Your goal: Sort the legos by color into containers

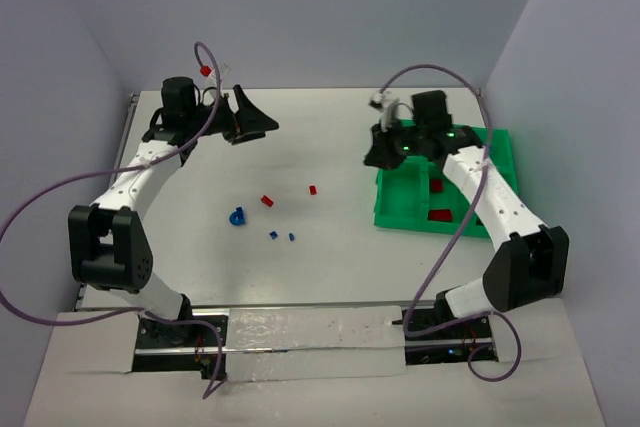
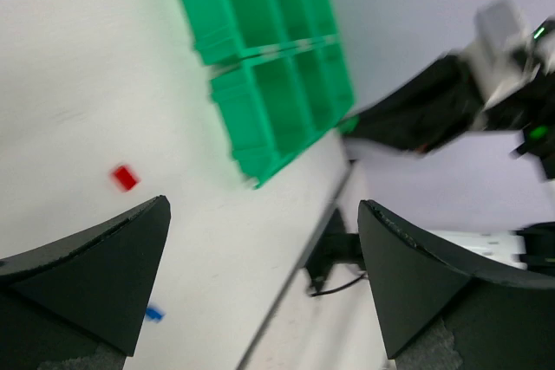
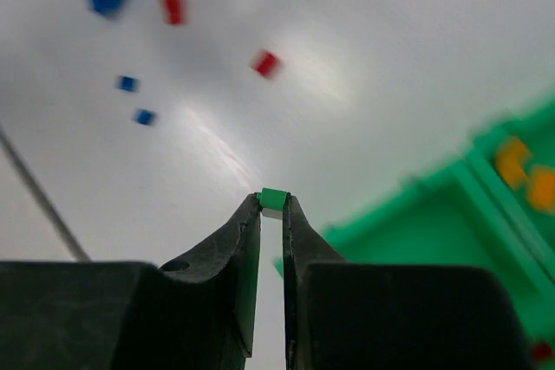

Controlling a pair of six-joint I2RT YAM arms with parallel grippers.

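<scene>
I'm on the carry step with a green brick (image 3: 274, 198). My right gripper (image 3: 271, 210) is pinched narrow on it, the brick sitting right at the fingertips and lifted off the table (image 1: 330, 257). From above, that gripper hangs at the far left corner of the tray (image 1: 395, 217). The wrist view shows the brick over bare table just beside the tray wall, so I judge it isn't over a compartment yet. My left gripper (image 2: 264, 205) is spread wide and holds nothing, raised over the far left of the table, well apart from the loose pieces. Unsorted on the table between the arms are two red bricks (image 1: 267, 200), a round blue piece (image 1: 237, 216) and two small blue bricks (image 1: 272, 235). The tray has red pieces (image 1: 440, 214) toward its near side and orange ones (image 3: 512, 159) in another compartment. The next move, as I see it, calls for taking the right gripper across the wall to the compartment meant for green, lowering a little, then parting the fingers. Green on a green tray is hard to read, so I cannot tell which compartment that is, and I'd check before letting go. The hold is at the very tips, so a jolt could flick the brick out.
</scene>
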